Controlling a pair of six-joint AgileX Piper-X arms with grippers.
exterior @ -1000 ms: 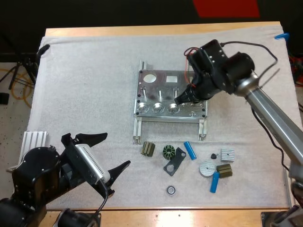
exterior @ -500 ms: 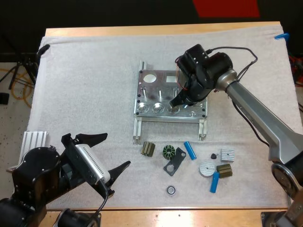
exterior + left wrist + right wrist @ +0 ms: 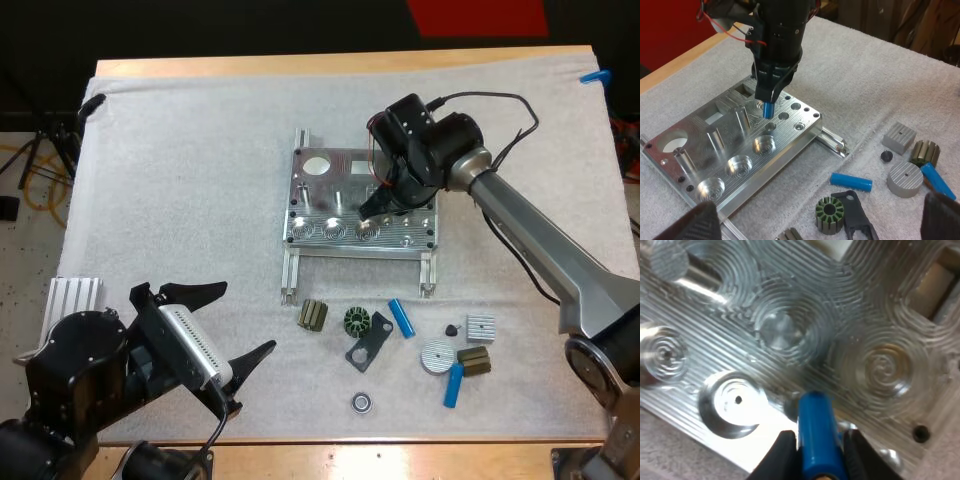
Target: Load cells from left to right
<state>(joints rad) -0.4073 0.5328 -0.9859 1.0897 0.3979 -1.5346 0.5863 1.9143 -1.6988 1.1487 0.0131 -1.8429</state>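
A blue cell (image 3: 815, 427) was pinched between the right fingers (image 3: 782, 455) and held upright just over the metal block (image 3: 330, 172) at the mat's middle, near its round pockets. The left fingers (image 3: 190, 293) were spread wide, clear of anything, at the worktop's near left corner

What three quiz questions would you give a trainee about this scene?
1. True or false: the right gripper holds a blue cylinder over the metal fixture.
2. How many loose blue cylinders lie on the mat?
3. The left gripper is: A open, B shut on a cylinder, C shut on nothing.
Key: 1 true; 2 two; 3 A.
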